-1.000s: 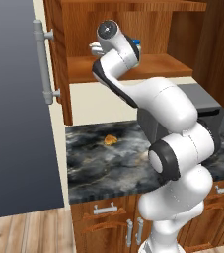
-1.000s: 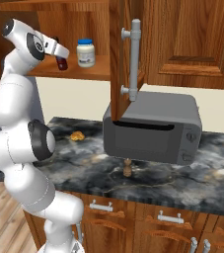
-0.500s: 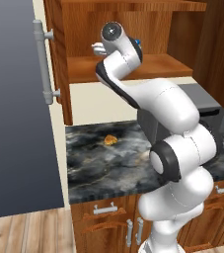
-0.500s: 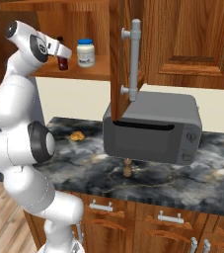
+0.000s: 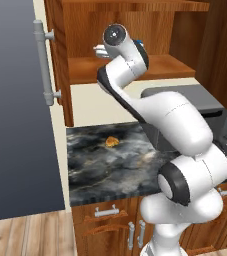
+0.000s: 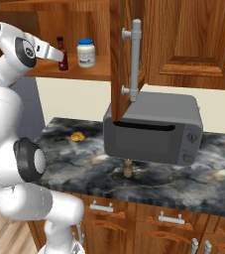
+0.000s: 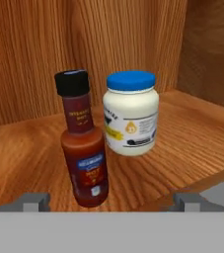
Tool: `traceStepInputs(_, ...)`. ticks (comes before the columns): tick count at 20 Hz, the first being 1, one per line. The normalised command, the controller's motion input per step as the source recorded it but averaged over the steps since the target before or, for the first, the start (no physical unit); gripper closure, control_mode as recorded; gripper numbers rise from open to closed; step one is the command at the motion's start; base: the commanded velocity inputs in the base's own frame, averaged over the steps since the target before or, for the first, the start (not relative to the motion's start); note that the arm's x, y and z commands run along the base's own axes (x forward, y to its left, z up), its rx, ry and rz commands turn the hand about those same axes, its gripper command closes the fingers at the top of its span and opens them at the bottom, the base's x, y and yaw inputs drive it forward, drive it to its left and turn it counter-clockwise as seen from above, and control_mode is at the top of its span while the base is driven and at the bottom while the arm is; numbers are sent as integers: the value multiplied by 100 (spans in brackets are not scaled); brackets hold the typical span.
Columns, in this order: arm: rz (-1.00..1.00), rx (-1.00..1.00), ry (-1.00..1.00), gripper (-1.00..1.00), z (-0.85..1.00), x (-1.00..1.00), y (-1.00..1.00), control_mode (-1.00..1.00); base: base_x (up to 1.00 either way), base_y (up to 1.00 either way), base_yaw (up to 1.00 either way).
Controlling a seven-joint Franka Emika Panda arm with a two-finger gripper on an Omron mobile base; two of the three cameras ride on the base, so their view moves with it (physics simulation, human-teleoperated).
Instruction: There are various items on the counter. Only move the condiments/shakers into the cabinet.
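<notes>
Dark-red sauce bottle with black cap (image 7: 84,148) standing on reddish-brown wooden cabinet shelf (image 7: 192,133), beside blue-lidded white jar (image 7: 130,113). Gripper (image 7: 111,202) hanging spread, holding nothing. Tiny brown turned-wood shaker (image 6: 128,170) probably light, rigid, tippy; pinching mid-body advisable.

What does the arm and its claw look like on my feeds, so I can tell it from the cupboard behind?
A glossy white arm of rounded, bulbous segments, with black bands at the joints and a black round cap at the wrist. No cables show, but a round marking does on the wrist. The claw ends in two small, blocky grey fingertips.
</notes>
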Motion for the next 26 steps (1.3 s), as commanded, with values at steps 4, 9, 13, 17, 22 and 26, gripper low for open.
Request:
traceStepInputs(4, 0, 0, -19, -100, -1, -100, -1, -100, 0, 0, 0)
traceStepInputs(9, -5, 0, -10, -100, -26, -100, -13, -100, 0, 0, 0)
traceStepInputs(13, -13, 0, -2, -100, -45, -100, -35, -100, 0, 0, 0)
traceStepInputs(17, -19, 2, 0, -100, -50, -100, -52, -100, 0, 0, 0)
traceStepInputs(22, -11, 3, 21, -100, -51, -89, -71, -100, 0, 0, 0)
traceStepInputs(26, -9, 2, 23, -100, -61, -95, -75, -100, 0, 0, 0)
